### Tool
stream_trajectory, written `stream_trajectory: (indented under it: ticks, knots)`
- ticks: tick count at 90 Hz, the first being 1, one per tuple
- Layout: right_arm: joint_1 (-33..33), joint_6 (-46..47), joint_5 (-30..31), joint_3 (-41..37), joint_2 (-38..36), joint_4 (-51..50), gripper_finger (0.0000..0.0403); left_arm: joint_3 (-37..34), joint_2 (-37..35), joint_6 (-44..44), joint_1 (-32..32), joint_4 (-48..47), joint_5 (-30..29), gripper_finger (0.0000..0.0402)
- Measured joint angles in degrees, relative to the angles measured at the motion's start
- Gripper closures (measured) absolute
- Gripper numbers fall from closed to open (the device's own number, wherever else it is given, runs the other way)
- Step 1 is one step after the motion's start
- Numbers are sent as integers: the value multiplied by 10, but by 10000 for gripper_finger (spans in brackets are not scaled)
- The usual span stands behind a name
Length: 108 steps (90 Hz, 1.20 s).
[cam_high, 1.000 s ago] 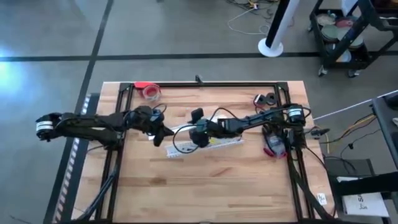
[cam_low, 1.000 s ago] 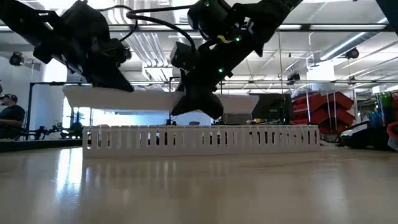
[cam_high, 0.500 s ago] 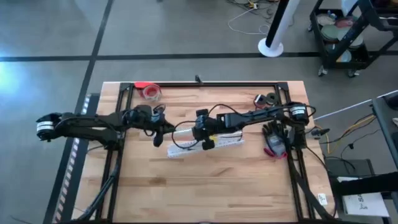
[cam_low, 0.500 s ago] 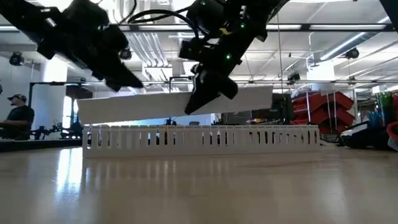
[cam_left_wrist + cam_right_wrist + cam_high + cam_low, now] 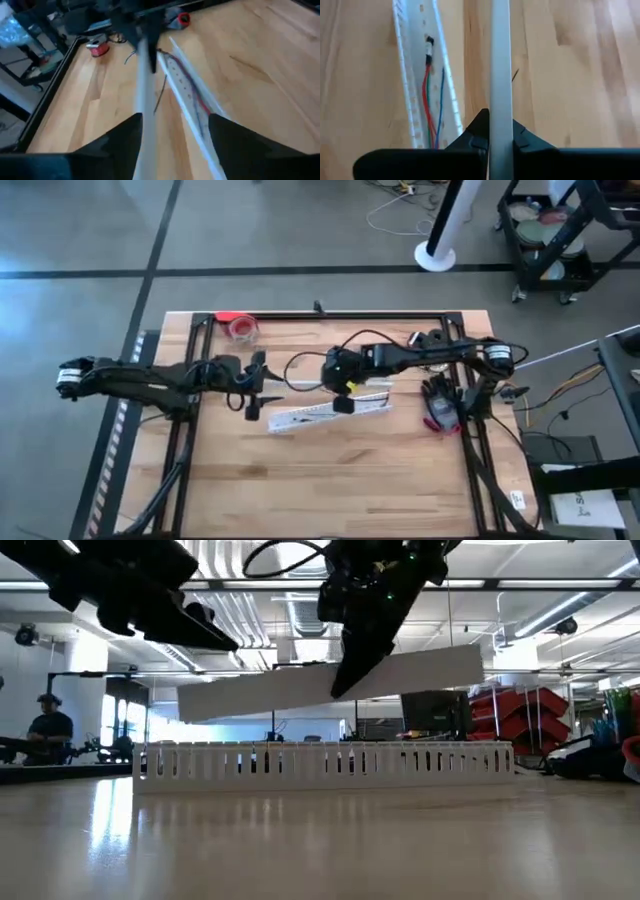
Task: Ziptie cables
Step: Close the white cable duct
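The right gripper now carries the long white cover strip alone. A few seconds ago the strip sat low over the slotted cable duct with both arms at it; now it hangs higher and tilted, its right end up, well clear of the duct.

Right fingers are clamped on the strip's edge. The left gripper has let go and risen a little; its fingers are spread wide, the strip between them, seemingly untouched.

The cables, red, green and blue, lie inside the open duct mid-bench, connector end showing.

So the lid is off and the cables are exposed, with no ziptie on them yet. The strip probably has to be set aside first.
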Motion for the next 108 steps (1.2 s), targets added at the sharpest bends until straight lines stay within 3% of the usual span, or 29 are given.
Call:
stream_trajectory:
  ticks: [22, 56, 82, 97, 108]
  knots:
    - [1, 76, -99, -1, -27, -21, 403, -1, 8, 64, -73, -12, -117, 138]
    - [-3, 177, -161, -4, -50, -23, 403, 53, 71, 89, -116, -57, -196, 50]
    - [-7, 243, -204, -4, -56, 8, 403, 121, 172, 114, -157, -97, -370, 51]
    - [-13, 277, -205, -5, -53, 11, 403, 158, 203, 110, -181, -134, -409, 52]
    - [-16, 302, -206, -5, -53, 23, 403, 168, 216, 103, -205, -158, -481, 53]
